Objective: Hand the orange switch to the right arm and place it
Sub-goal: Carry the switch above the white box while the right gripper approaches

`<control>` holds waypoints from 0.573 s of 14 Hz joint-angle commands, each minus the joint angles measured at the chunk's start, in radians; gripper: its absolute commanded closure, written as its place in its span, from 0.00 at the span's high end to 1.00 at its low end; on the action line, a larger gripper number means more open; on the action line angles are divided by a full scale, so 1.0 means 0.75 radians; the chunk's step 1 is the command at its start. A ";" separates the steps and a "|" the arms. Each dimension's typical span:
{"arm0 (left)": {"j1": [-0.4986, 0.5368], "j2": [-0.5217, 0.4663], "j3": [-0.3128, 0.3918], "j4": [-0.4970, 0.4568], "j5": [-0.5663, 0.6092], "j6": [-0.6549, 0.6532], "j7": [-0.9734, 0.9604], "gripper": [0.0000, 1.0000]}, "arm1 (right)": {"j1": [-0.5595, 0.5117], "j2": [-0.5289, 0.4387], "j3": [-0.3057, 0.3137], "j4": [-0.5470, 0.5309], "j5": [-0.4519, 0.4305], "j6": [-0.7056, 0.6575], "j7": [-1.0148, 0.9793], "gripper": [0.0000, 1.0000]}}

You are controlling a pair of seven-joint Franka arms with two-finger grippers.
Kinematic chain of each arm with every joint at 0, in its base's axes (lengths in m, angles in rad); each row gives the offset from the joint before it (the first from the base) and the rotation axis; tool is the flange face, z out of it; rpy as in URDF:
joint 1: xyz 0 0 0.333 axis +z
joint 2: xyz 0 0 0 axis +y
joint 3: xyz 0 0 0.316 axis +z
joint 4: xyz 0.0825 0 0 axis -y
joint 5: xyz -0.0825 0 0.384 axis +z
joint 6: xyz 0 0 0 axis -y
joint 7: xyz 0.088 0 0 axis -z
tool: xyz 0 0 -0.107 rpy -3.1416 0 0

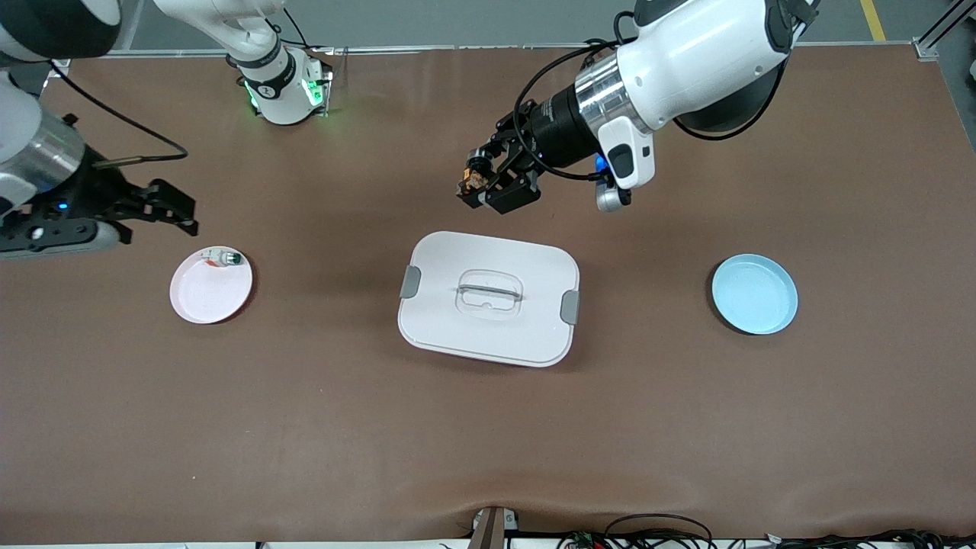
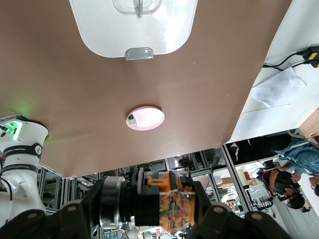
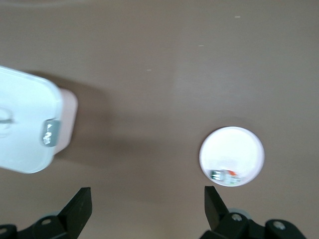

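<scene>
My left gripper [image 1: 474, 183] hangs in the air over bare brown desk [image 1: 488, 427], just off the edge of the white lidded box [image 1: 489, 297] that faces the robot bases, and its fingers [image 2: 214, 219] are clamped tight on the orange switch [image 1: 473, 180], whose orange-patterned face shows between them in my left wrist view. The box sits mid-desk, lid on, a grey latch [image 1: 410, 282] at each short end and a clear handle [image 1: 489, 292] on top. Toward my right arm's end lies a pink plate [image 1: 211, 286] with a small white piece with a green end [image 1: 223, 259] resting on its rim area nearest the bases. My right gripper [image 1: 164, 210] moves through the air over bare desk beside that plate, fingers [image 3: 79, 206] spread wide and holding nothing. Toward my left arm's end sits a light blue plate [image 1: 755, 294], well apart from the box. Open desk runs between box and each plate, and a broad bare strip lies nearer the front camera, up to the desk's edge.
</scene>
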 commanded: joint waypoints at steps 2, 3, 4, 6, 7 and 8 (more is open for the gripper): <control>-0.056 0.064 0.001 0.034 0.025 0.067 -0.031 0.30 | 0.004 0.004 -0.008 0.012 0.273 -0.064 -0.009 1.00; -0.078 0.080 0.003 0.034 0.058 0.100 -0.033 0.30 | 0.020 0.004 -0.006 0.014 0.349 -0.064 -0.003 1.00; -0.087 0.101 0.003 0.036 0.066 0.127 -0.042 0.30 | 0.053 0.004 -0.006 0.018 0.428 -0.060 -0.003 1.00; -0.127 0.109 0.007 0.034 0.068 0.176 -0.062 0.30 | 0.114 -0.006 -0.002 0.016 0.568 -0.029 0.005 1.00; -0.132 0.117 0.008 0.034 0.076 0.190 -0.062 0.30 | 0.149 -0.004 0.000 0.018 0.586 -0.013 0.008 1.00; -0.140 0.123 0.008 0.034 0.091 0.193 -0.062 0.31 | 0.175 -0.008 0.000 0.018 0.605 0.018 0.010 1.00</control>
